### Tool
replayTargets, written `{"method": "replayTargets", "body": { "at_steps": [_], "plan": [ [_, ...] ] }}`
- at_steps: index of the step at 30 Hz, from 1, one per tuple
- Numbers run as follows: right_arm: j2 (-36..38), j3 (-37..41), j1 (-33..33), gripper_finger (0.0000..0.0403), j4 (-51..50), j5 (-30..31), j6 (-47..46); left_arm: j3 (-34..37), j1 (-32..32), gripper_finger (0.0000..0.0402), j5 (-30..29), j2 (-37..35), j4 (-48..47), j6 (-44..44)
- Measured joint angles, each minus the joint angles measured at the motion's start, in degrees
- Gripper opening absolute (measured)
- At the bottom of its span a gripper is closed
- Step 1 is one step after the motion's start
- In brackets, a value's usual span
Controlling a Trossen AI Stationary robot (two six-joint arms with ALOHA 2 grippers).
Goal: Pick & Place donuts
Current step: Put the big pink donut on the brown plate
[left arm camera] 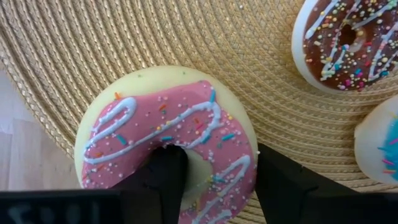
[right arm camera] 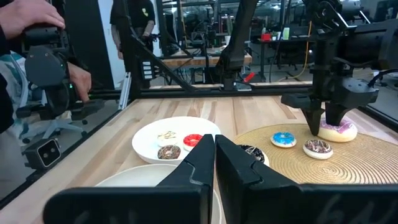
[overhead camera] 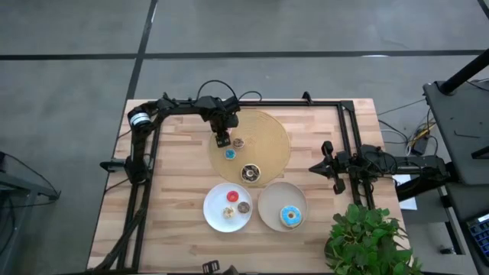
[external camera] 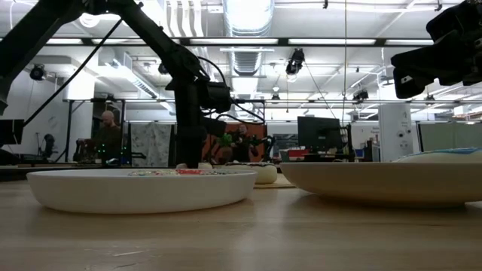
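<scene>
The pink donut (left arm camera: 168,134) lies flat on the round tan woven mat (overhead camera: 267,134), and my left gripper (overhead camera: 222,138) stands over it, part open. A tiny brown-iced donut (left arm camera: 345,37) and a tiny blue one (left arm camera: 380,140) lie next to it on the mat. The dark chocolate donut (overhead camera: 250,173) sits at the mat's near edge. The left white plate (overhead camera: 212,216) carries the tan (overhead camera: 231,197), brown (overhead camera: 244,206) and red (overhead camera: 228,211) donuts. The light blue donut (overhead camera: 290,216) is on the right plate (overhead camera: 269,200). My right gripper (right arm camera: 214,146) waits shut near the right edge. My left gripper straddles one side of the pink donut's ring (left arm camera: 217,180), coming from above and pointing down. One finger (left arm camera: 163,180) stands in the donut's hole and the other finger (left arm camera: 289,186) is outside the rim. The donut lies flat on the woven mat.
A potted plant (overhead camera: 365,241) stands at the table's near right corner. Black frame rails (overhead camera: 348,122) run along the far and right sides. Beyond the table, a person's hands (right arm camera: 28,25) hold a device at the left.
</scene>
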State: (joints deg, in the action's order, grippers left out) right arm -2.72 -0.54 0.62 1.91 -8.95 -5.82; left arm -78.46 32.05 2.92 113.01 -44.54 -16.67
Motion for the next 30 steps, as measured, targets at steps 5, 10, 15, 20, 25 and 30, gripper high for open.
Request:
{"method": "replayTargets", "body": {
  "at_steps": [5, 10, 15, 20, 25, 30],
  "plan": [
    [0.0, 0.0, 0.0, 0.0008, 0.0, 0.0, 0.2, 0.0, 0.0, 0.0149, 0.1, 0.0, 0.0, 0.0],
    [0.0, 0.0, 0.0, 0.0008, 0.0, 0.0, 0.2, 0.0, 0.0, 0.0149, 0.1, 0.0, 0.0, 0.0],
    [0.0, 0.0, 0.0, 0.0008, 0.0, 0.0, 0.0, -0.7, 0.0, 0.0149, -0.2, 0.1, -0.6, 0.0],
    [0.0, 0.0, 0.0, 0.0008, 0.0, 0.0, 0.0, -2.1, 0.0, 0.0149, -0.3, -0.1, -1.1, 0.0],
    [0.0, 0.0, 0.0, 0.0008, 0.0, 0.0, 0.2, -2.5, 0.0, 0.0149, -0.4, -0.2, -1.3, 0.0],
    [0.0, 0.0, 0.0, 0.0008, 0.0, 0.0, 0.2, -2.5, 0.0, 0.0149, -0.5, -0.2, -1.8, 0.0]
  ]
}}
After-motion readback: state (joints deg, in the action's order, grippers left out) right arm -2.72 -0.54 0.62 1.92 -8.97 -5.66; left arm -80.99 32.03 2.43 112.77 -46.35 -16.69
